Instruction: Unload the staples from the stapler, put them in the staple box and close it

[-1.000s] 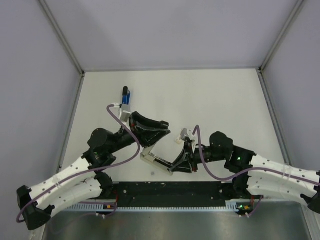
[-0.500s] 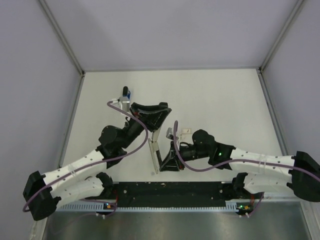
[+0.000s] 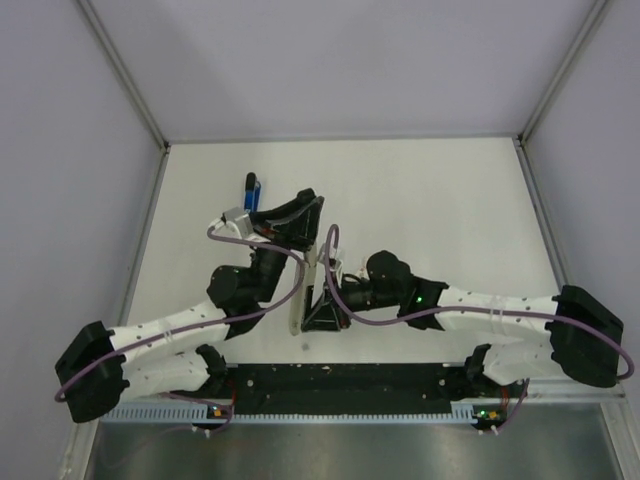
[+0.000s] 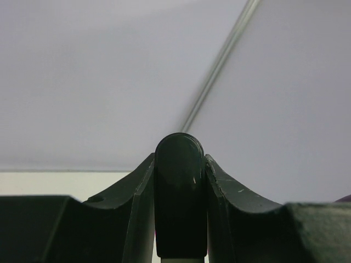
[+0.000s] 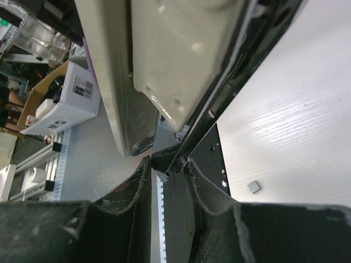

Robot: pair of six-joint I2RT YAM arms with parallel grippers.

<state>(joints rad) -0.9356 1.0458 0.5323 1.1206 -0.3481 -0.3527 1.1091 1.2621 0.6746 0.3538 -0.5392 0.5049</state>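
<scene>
A long beige-and-black stapler (image 3: 303, 300) with a grey metal channel hangs between both grippers, steeply tilted above the table. My left gripper (image 3: 314, 238) is shut on its rounded black end (image 4: 180, 186), as the left wrist view (image 4: 180, 159) shows. My right gripper (image 3: 318, 290) pinches the thin black base edge, as the right wrist view (image 5: 167, 161) shows; the beige body (image 5: 175, 55) fills that view above the fingers. A small bright blue stapler (image 3: 252, 188) with a black end lies at the back left, behind my left wrist. Neither gripper touches it.
A tiny grey staple piece (image 5: 253, 187) lies on the white tabletop near the front; it also shows in the top view (image 3: 303, 346). A black strip (image 3: 340, 380) runs along the near edge between the arm bases. Grey walls enclose the table on three sides.
The right gripper has moved left and the left gripper back. The beige stapler has swung from hanging slanted near the front to a front-to-back pose between them. The blue stapler has not moved.
</scene>
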